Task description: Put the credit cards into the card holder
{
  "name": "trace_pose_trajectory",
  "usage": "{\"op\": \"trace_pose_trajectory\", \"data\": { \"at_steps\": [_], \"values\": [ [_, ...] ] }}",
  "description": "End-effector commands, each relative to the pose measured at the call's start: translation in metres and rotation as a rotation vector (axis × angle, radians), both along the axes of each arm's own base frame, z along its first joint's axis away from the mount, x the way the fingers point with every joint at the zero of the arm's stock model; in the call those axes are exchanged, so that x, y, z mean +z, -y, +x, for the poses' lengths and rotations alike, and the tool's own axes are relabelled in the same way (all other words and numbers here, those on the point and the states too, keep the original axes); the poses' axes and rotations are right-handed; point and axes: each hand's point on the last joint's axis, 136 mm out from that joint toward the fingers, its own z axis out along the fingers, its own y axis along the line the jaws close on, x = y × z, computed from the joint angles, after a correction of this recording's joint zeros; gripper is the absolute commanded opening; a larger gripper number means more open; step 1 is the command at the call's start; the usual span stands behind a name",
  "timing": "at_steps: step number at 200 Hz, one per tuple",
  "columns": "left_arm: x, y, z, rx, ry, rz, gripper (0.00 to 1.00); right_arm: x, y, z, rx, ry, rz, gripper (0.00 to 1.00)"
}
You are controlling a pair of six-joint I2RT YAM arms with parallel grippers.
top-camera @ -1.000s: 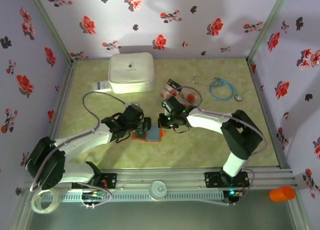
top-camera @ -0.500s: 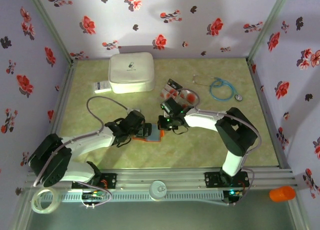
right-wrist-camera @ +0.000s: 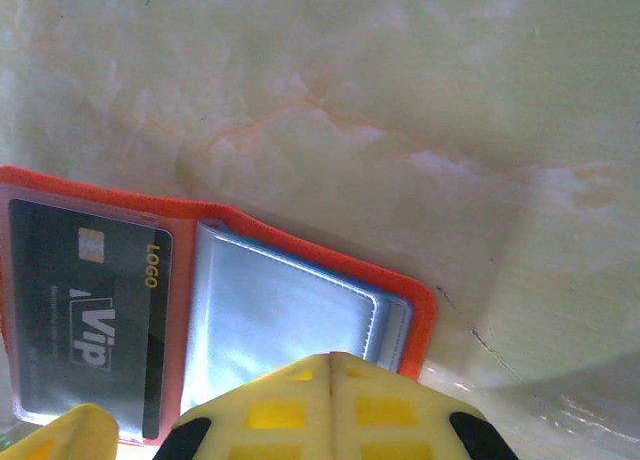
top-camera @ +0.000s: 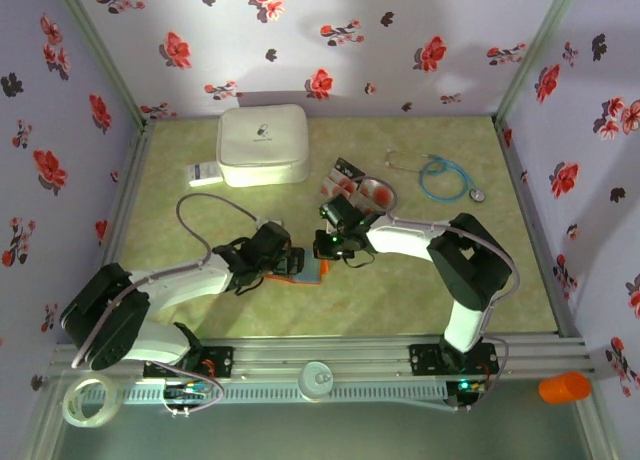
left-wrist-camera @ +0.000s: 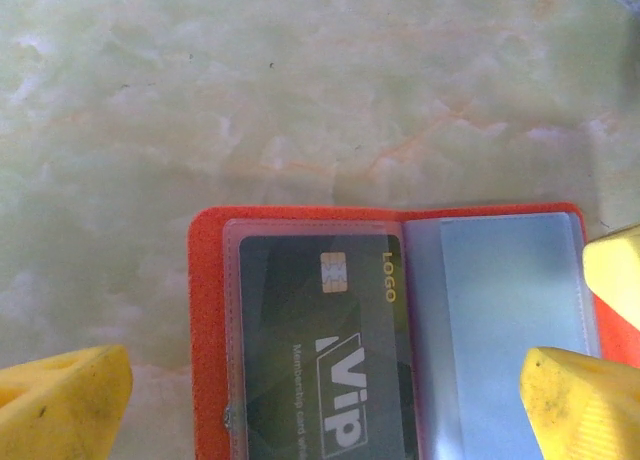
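The card holder point(top-camera: 303, 268) lies open on the green table, orange-red outside with bluish-grey sleeves point(right-wrist-camera: 280, 320). A dark VIP credit card point(left-wrist-camera: 320, 350) sits inside its left clear sleeve point(right-wrist-camera: 90, 310). Red-and-white packs lie loose behind it on the table. My left gripper point(left-wrist-camera: 320, 410) hovers open over the holder, with one yellow finger point(left-wrist-camera: 60, 405) off its left edge and the other over its right half. My right gripper point(right-wrist-camera: 333, 400) is shut, its tips pinching the holder's bluish right page.
A big white rounded case point(top-camera: 262, 145) stands at the back, with a white barcode label point(top-camera: 203, 173) to its left. A blue stethoscope point(top-camera: 440, 177) lies at the back right. An orange cylinder point(top-camera: 563, 387) and a tape roll point(top-camera: 88, 400) sit beyond the front rail.
The left arm has lowered toward the holder. The right arm's elbow has drawn slightly inward. Both grippers keep their state.
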Motion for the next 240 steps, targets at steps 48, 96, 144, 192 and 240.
{"op": "trace_pose_trajectory", "data": {
  "at_steps": [48,96,144,192,240],
  "values": [
    [-0.014,-0.004,-0.005,-0.013,-0.013,0.028,1.0,-0.012,-0.007,0.003,0.026,-0.022,0.0,0.0],
    [-0.017,-0.005,-0.006,-0.014,-0.012,0.029,1.0,-0.02,-0.019,-0.002,0.027,-0.058,0.043,0.0],
    [-0.019,-0.005,-0.005,-0.015,-0.01,0.027,1.0,-0.023,-0.024,-0.003,0.02,-0.069,0.064,0.0],
    [-0.028,-0.003,-0.007,-0.028,-0.025,0.04,1.0,-0.024,-0.023,-0.003,0.018,-0.072,0.065,0.0],
    [-0.04,-0.008,-0.011,-0.023,-0.047,0.06,0.98,-0.02,-0.024,-0.002,0.018,-0.066,0.071,0.0]
  ]
}}
